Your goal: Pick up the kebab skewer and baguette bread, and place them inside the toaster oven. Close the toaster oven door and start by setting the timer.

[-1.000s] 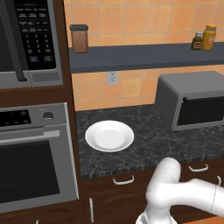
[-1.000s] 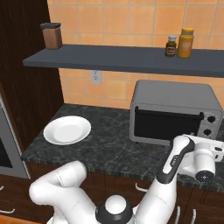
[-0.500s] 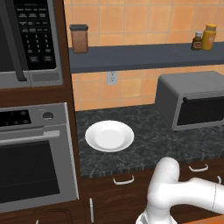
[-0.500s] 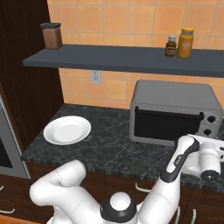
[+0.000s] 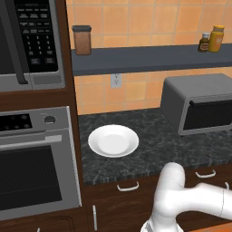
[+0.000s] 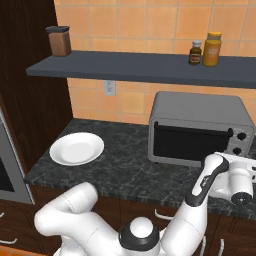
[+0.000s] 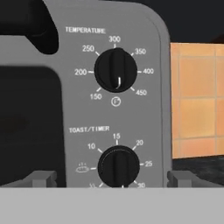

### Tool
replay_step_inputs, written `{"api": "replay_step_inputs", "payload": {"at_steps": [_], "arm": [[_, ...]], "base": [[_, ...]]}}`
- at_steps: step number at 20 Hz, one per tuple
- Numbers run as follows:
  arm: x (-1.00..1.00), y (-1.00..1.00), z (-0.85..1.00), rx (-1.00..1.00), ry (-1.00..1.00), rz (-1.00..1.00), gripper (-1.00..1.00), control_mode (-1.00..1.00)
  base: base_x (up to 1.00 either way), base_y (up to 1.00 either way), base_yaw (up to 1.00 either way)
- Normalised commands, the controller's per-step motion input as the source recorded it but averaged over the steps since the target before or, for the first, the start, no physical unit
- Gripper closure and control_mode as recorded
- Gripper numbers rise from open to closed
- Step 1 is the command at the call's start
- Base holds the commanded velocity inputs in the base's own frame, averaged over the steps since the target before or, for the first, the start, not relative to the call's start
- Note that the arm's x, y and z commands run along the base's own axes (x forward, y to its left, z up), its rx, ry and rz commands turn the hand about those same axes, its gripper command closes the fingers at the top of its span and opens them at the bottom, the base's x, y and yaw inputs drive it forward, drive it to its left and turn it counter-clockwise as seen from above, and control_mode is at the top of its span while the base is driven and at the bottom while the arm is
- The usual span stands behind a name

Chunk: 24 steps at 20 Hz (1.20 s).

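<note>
Item: toaster oven (image 6: 197, 131), grey, standing on the dark tabletop (image 6: 120, 167) below the shelf (image 6: 140, 67). Toaster oven door (image 6: 192, 142) upright and shut; dark glass hides the inside, so we cannot confirm skewer or baguette within.

Item: white plate (image 5: 113, 140), bare, on the tabletop well left of the oven.

Item: tool (image 7: 109, 179), jaws spread wide, gripping nothing; we see its fingertips (image 7: 41, 178) flanking the timer knob (image 7: 118, 166), apart from it. Temperature knob (image 7: 116, 70) sits above.

Step in hand, as we judge it: setting the timer, the final step. Next move: advance squarely onto the timer knob, close on it, then rotate the wrist without slipping.
</note>
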Motion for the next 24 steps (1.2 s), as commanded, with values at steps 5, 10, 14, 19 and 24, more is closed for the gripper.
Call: {"api": "replay_step_inputs", "payload": {"at_steps": [5,10,14,19,24], "arm": [[0.16,-0.09,0.00,0.03,0.00,0.02,-1.00,-1.00],[0.16,0.00,0.00,0.00,0.00,0.00,-1.00,-1.00],[0.01,0.00,0.00,0.00,0.00,0.00,1.00,-1.00],[0.00,0.00,0.00,0.00,0.00,0.00,1.00,-1.00],[0.15,0.00,0.00,0.00,0.00,0.00,1.00,-1.00]], "base": [[0.00,0.00,0.00],[0.00,0.00,0.00],[0.00,0.00,0.00],[0.00,0.00,0.00],[0.00,0.00,0.00]]}}
